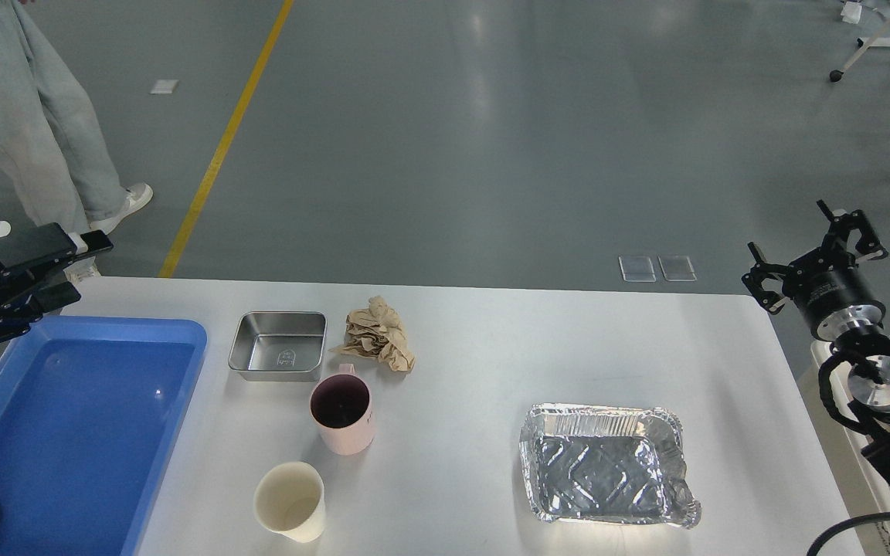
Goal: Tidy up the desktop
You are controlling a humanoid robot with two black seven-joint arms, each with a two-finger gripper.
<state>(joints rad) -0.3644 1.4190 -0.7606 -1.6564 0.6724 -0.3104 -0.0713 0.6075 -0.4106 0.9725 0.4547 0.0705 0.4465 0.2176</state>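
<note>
Five containers sit on the wide white-grey desktop (491, 347): blue plastic tray (82, 432), square steel pan (279, 346), pink mug (343, 414), cream paper cup (290, 501), crinkled foil tray (607, 465), a dark teal item in the blue tray, the pan, paper cup and foil tray bare inside; left gripper (59, 266) level above the tray's far corner, fingers apart, empty; right gripper (816, 259) raised beyond the desktop's right edge, fingers spread, empty.

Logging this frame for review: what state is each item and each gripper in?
blue tray: holding a dark teal item
steel pan: upright, empty
crumpled paper: loose on desktop
pink mug: upright
paper cup: upright, empty
foil tray: empty, dented
left gripper: open, holding nothing
right gripper: open, holding nothing
</note>
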